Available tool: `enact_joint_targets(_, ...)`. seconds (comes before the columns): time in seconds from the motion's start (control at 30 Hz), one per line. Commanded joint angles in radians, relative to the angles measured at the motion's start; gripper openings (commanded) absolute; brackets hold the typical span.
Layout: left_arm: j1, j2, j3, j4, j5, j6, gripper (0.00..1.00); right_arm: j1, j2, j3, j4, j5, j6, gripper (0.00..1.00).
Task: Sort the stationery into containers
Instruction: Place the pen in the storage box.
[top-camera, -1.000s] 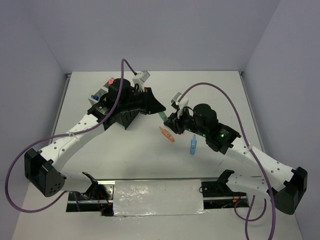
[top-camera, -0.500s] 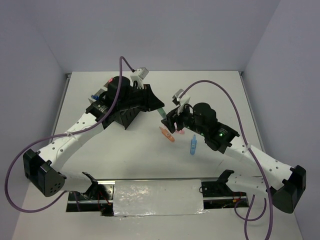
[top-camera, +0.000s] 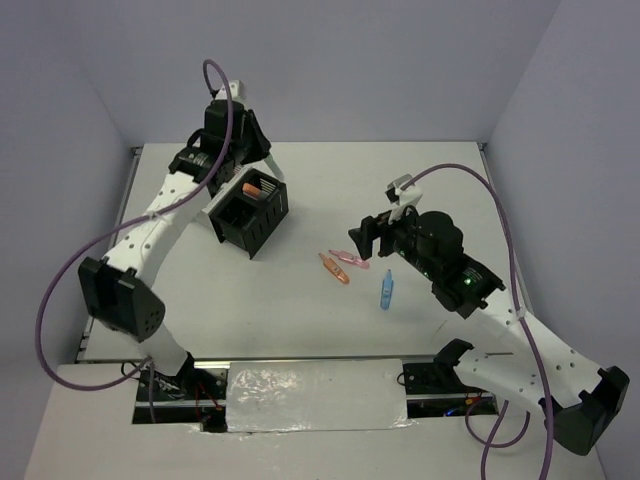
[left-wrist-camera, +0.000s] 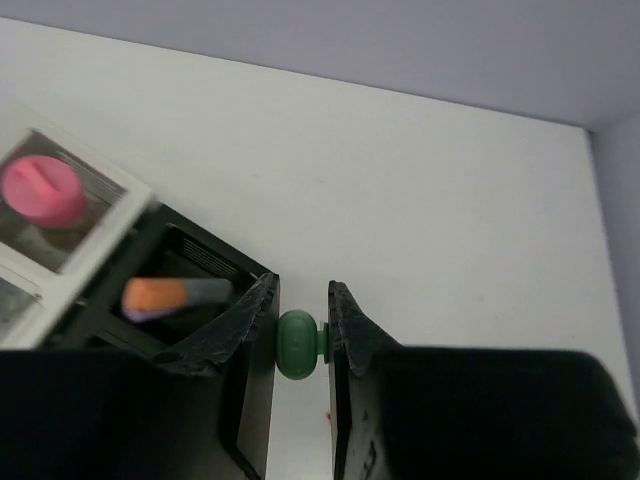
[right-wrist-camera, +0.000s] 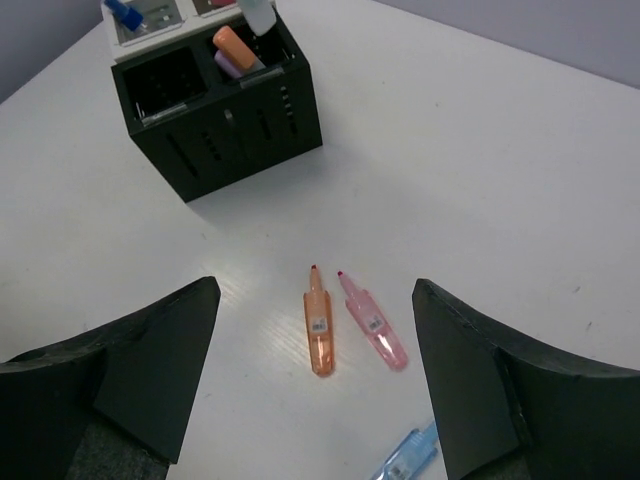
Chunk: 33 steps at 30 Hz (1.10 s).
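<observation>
Orange highlighter (right-wrist-camera: 319, 335), pink highlighter (right-wrist-camera: 375, 328) alongside, blue pen (right-wrist-camera: 405, 458) near, black bins (right-wrist-camera: 215, 135) apart

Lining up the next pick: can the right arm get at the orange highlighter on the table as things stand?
Probably yes. The right gripper hangs open above the orange highlighter, which lies uncovered on the table; the pink highlighter alongside sits close but apart, so it may get nudged.
</observation>
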Motion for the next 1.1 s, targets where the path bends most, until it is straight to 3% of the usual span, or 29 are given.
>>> enact_joint_targets(0.0,0.074,0.131,0.117,-0.042,-0.056,0.042,0.0,-0.004,-0.034,0.011,-0.061,0.023,0.025,0.86)
enact_joint_targets(0.17,0.1,0.234,0.181,-0.059,-0.051,0.068,0.0,-0.006,-0.089,-0.011,-0.087,0.041,0.035,0.86)
enact_joint_targets(0.3,0.103,0.246,0.131,-0.03,-0.087,0.073,0.0,-0.007,-0.105,-0.032,-0.07,0.035,0.045,0.87)
enact_joint_targets(0.4,0.107,0.265,0.12,-0.031,-0.091,0.075,0.08,-0.007,-0.094,-0.031,-0.07,0.023,0.052,0.87)
enact_joint_targets(0.5,0.107,0.262,0.092,-0.033,-0.082,0.069,0.42,-0.009,-0.092,-0.029,-0.066,0.02,0.055,0.87)
enact_joint_targets(0.53,0.107,0.256,0.082,-0.031,-0.08,0.062,0.75,-0.006,-0.092,-0.029,-0.067,0.021,0.058,0.88)
enact_joint_targets(0.6,0.107,0.23,0.051,-0.028,-0.08,0.05,0.99,-0.007,-0.088,-0.031,-0.07,0.03,0.07,0.89)
enact_joint_targets(0.9,0.108,0.067,0.055,-0.152,-0.157,0.047,0.99,-0.023,0.082,-0.021,-0.173,0.112,0.202,0.91)
enact_joint_targets(1.07,0.108,-0.139,0.016,-0.215,-0.078,0.075,0.99,-0.096,0.204,-0.021,-0.273,0.167,0.364,0.89)
